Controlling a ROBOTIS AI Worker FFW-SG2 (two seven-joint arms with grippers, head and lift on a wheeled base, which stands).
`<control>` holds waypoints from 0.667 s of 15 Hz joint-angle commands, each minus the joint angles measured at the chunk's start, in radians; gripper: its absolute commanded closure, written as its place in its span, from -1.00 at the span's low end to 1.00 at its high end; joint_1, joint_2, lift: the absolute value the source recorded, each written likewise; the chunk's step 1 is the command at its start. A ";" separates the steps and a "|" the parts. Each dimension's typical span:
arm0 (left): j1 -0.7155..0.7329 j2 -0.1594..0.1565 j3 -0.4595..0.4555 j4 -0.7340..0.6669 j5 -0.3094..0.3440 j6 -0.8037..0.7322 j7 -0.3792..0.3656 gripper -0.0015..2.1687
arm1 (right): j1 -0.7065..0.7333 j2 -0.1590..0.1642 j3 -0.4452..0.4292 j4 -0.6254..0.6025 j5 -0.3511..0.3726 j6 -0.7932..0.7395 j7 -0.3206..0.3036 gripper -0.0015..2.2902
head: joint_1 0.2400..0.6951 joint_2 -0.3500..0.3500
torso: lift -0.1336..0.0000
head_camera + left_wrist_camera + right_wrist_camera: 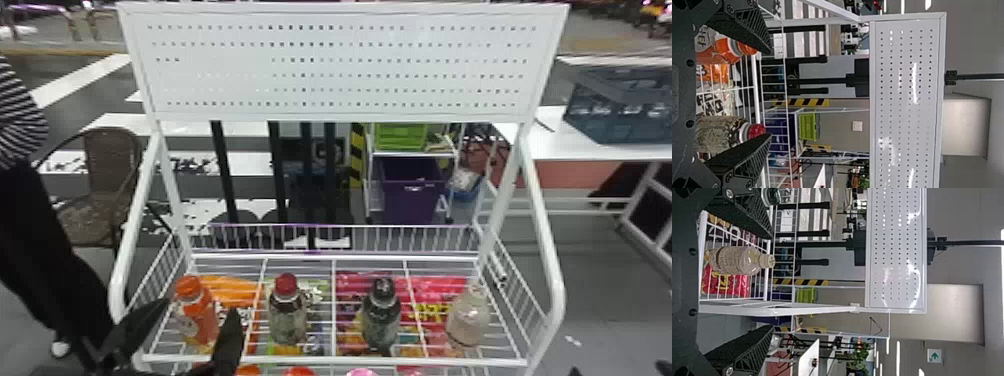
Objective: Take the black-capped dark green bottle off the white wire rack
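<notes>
The black-capped dark green bottle [381, 320] is stood on the white wire rack [320, 359], a little right of the rack's middle, between the red-capped bottle [287, 317] and the pale bottle [468, 320]. The left gripper [770, 94] is held by the rack's left end, near the orange bottle [199, 315]; the right gripper [770, 282] is pointed at the rack's right end. Both pairs of fingers are spread, with nothing pinched.

If the right gripper is driven straight in, the pale bottle could be taken by mistake. If it is swung inward too low, that bottle could be knocked over by a spread finger. With too shallow a lift, the dark green bottle's base could be caught on the rack's front rail.
</notes>
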 commanded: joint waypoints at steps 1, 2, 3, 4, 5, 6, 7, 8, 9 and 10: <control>-0.001 0.000 0.001 0.001 0.001 0.000 0.000 -0.87 | 0.000 0.000 -0.005 0.001 0.000 0.000 0.001 -0.93 | 0.14 0.00 | 1.00; -0.003 0.000 0.001 0.000 0.001 0.000 0.000 -0.87 | 0.000 0.000 -0.005 0.001 0.000 0.000 0.001 -0.93 | 0.14 0.00 | 1.00; -0.003 0.000 -0.001 0.000 0.001 0.003 0.000 -0.87 | 0.000 0.000 -0.005 0.001 0.000 0.000 0.001 -0.93 | 0.14 0.00 | 1.00; -0.004 0.000 0.001 0.000 0.001 0.003 0.000 -0.87 | 0.000 0.000 -0.006 0.001 0.000 0.003 0.005 -0.93 | 0.14 0.00 | 1.00; -0.004 0.000 -0.001 0.001 0.001 0.003 0.000 -0.87 | 0.000 0.005 -0.006 0.001 0.000 0.003 0.014 -0.92 | 0.14 0.00 | 1.00; -0.004 0.000 -0.001 0.001 0.001 0.003 0.000 -0.87 | 0.000 0.005 -0.006 0.000 0.000 0.000 0.014 -0.92 | 0.14 0.00 | 1.00; -0.006 0.000 0.001 0.003 0.001 0.003 0.000 -0.87 | 0.000 0.005 -0.006 -0.002 0.000 0.003 0.014 -0.92 | 0.14 0.00 | 1.00; -0.006 0.000 0.001 0.001 0.001 0.003 0.000 -0.87 | 0.000 0.005 -0.006 0.000 0.000 0.003 0.014 -0.92 | 0.14 0.00 | 1.00; -0.006 0.000 0.001 0.000 0.001 0.006 0.000 -0.87 | 0.000 0.005 -0.006 0.000 0.000 0.003 0.014 -0.92 | 0.14 0.00 | 1.00; -0.006 0.000 -0.001 -0.002 0.001 0.006 0.000 -0.87 | -0.005 0.005 -0.005 0.007 0.000 0.003 0.014 -0.92 | 0.14 0.00 | 1.00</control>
